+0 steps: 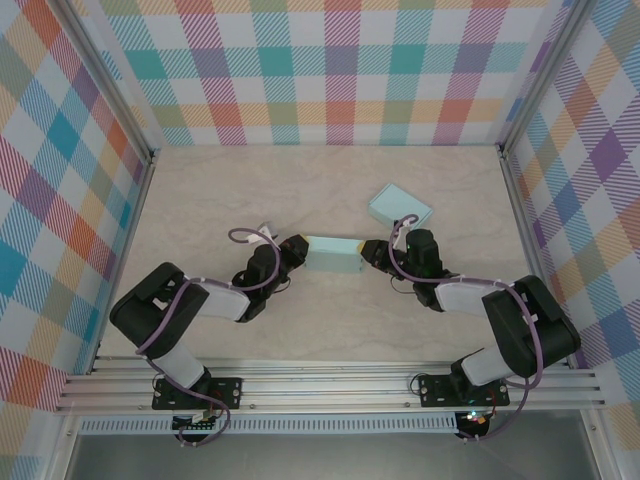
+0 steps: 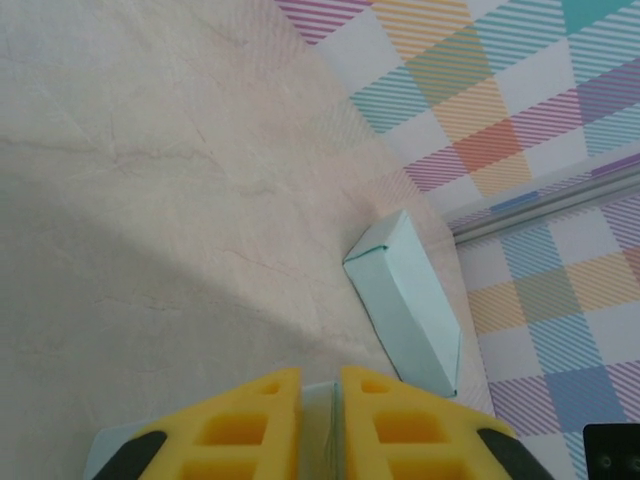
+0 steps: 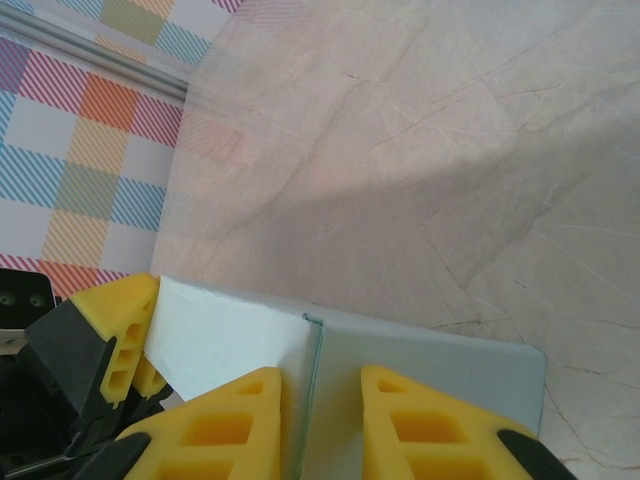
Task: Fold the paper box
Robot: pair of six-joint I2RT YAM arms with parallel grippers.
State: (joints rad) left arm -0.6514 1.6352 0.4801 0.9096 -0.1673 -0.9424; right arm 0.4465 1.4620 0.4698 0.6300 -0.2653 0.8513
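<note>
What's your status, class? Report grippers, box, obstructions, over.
Left gripper slightly open at one end of the paper box. Right gripper astride the other end, grip unclear. Second box lies behind, apart, not in the way.

— Any writing, labels or numbers to read here?
— None that I can make out. The pale green paper box (image 1: 332,254) has plain faces, and the checked walls (image 1: 330,70) carry only coloured stripes.
</note>
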